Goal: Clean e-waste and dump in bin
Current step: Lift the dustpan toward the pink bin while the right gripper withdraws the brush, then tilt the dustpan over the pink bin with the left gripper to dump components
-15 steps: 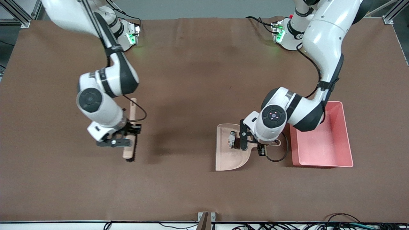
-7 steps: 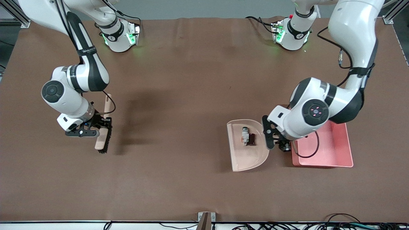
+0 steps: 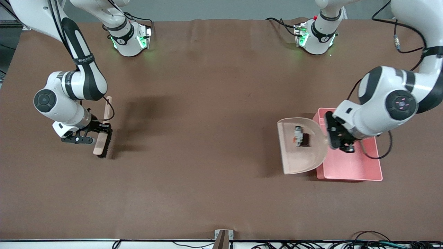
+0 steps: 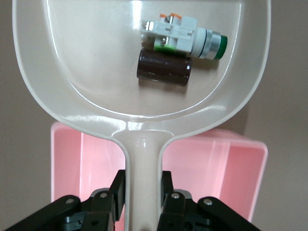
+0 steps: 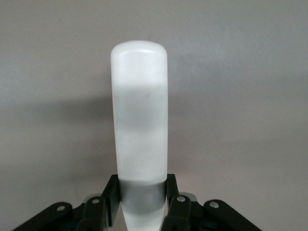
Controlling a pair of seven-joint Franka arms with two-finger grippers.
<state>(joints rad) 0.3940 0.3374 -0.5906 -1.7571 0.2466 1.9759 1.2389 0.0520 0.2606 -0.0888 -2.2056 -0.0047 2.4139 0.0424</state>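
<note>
My left gripper (image 3: 341, 140) clamped the dustpan (image 3: 300, 148) handle above the bin (image 3: 349, 166) edge, e-waste (image 3: 300, 136) loose inside; tilting early could spill it. My right gripper (image 3: 90, 133) gripped the brush (image 3: 102, 138), waiting

Beige dustpan (image 3: 301, 157) raised, beige brush (image 3: 102, 138) – black bristles, brown table cover (image 3: 207, 103)

light: bright, even, overhead | shadows: soft on table (image 3: 214, 103) | glare: dustpan (image 4: 96, 57) | focus: sharp
</note>
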